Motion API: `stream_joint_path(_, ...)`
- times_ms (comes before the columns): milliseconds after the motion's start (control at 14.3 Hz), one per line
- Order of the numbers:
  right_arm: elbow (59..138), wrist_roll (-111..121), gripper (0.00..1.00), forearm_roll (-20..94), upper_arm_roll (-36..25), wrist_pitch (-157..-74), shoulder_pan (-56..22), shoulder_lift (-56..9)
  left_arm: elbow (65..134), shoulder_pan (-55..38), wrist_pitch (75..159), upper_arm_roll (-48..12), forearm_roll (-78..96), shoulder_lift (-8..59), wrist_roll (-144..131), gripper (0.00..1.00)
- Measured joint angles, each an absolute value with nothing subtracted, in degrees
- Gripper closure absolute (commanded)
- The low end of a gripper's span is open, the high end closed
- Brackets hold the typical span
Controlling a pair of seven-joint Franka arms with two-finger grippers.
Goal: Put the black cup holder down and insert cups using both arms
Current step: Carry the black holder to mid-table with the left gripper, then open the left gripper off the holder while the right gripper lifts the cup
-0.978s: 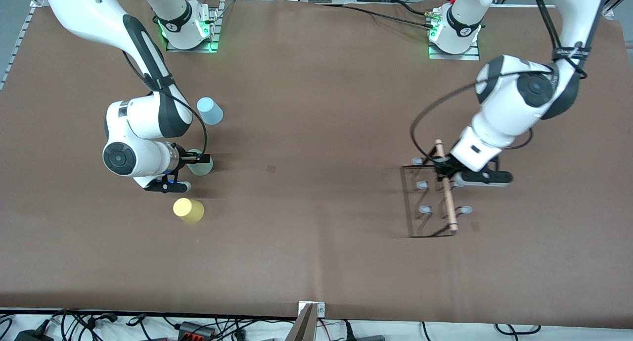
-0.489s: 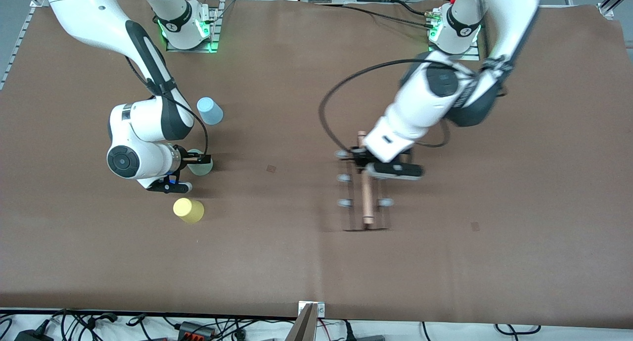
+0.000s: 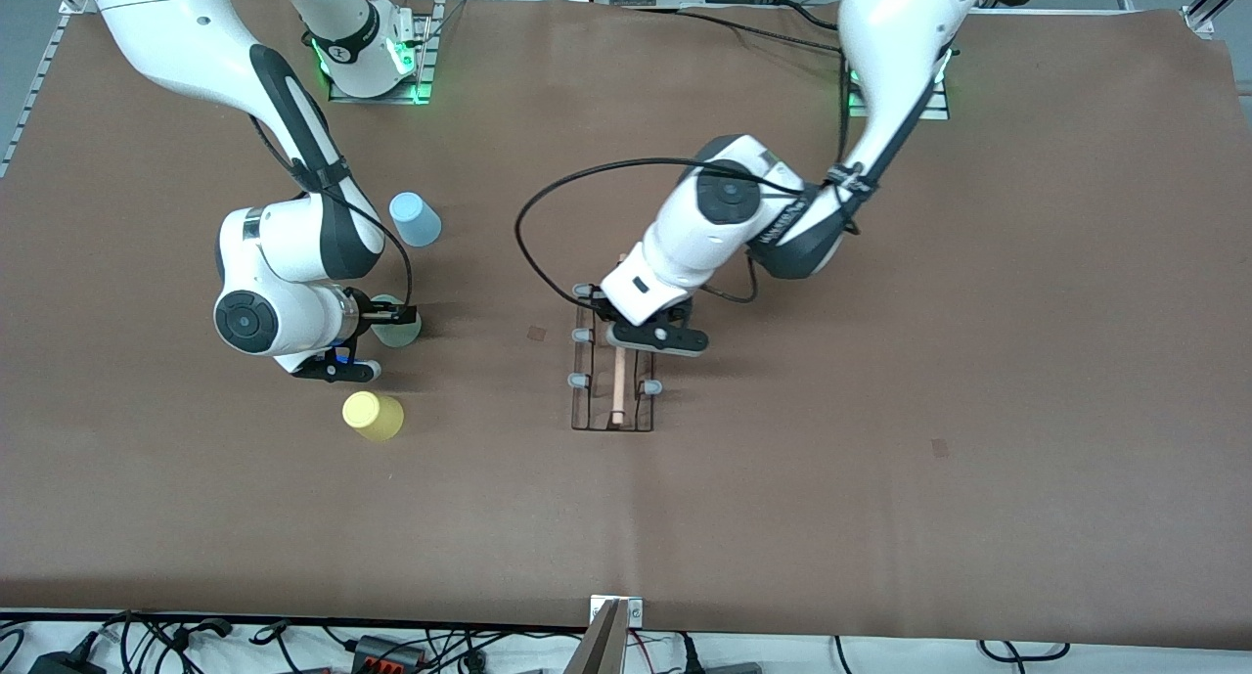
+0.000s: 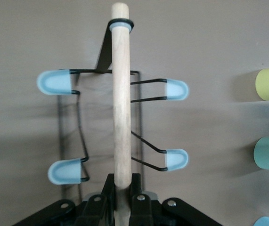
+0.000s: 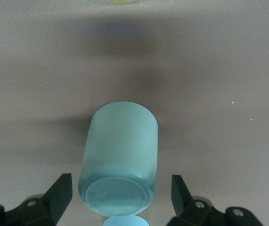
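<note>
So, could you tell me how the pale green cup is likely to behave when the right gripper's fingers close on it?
The pale green cup looks like thin plastic, so probably light and somewhat squashy. Its smooth, tapered wall may slip between the open fingers of the right gripper. It stands upside down on its wide rim, so it should resist tipping when nudged.

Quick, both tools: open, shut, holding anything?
Left tool: shut on the rack handle.
Right tool: open around the green cup, not gripping.
</note>
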State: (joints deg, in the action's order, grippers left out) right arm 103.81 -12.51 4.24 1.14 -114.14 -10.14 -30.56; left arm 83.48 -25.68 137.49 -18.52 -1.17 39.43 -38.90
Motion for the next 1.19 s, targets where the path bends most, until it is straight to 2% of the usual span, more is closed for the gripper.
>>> stream_joint_path(140,103.8,-12.5,0.65,4.2,1.1,-114.1,-10.1,-30.5,82.7,-28.6,137.1,-15.6,-1.8,39.4,-39.8,0.75)
stream_joint_path(210,103.7,-12.5,0.67,4.2,1.1,-114.1,-10.1,-30.5,82.5,-28.8,137.1,-15.1,-2.0,39.4,-39.9,0.72)
stream_joint_path(349,103.2,-12.5,0.67,4.2,1.1,-114.1,-10.2,-30.5,81.6,-28.3,136.9,-14.5,-2.0,39.0,-39.9,0.58)
stream_joint_path(559,98.5,-12.5,0.67,4.2,1.1,-110.1,-10.2,-30.3,79.7,-23.7,129.5,-14.2,-2.0,34.9,-39.9,0.54)
stream_joint_path(769,89.9,-12.5,0.67,6.6,1.2,-101.1,-10.6,-29.8,79.3,-15.6,123.3,-14.1,-2.2,28.5,-35.2,0.24)
stream_joint_path(838,87.6,-12.8,0.67,8.5,1.2,-98.7,-11.0,-29.5,79.4,-12.4,122.1,-14.1,-2.2,26.8,-31.0,0.11)
stream_joint_path(1048,83.6,-19.0,0.67,13.1,1.5,-95.4,-14.0,-29.0,79.3,-1.1,116.5,-14.1,-2.2,22.7,-18.3,0.09)
stream_joint_path(1188,82.3,-25.3,0.67,13.7,1.6,-95.3,-18.2,-29.0,79.2,4.0,109.2,-14.2,-2.2,19.6,-14.1,0.08)
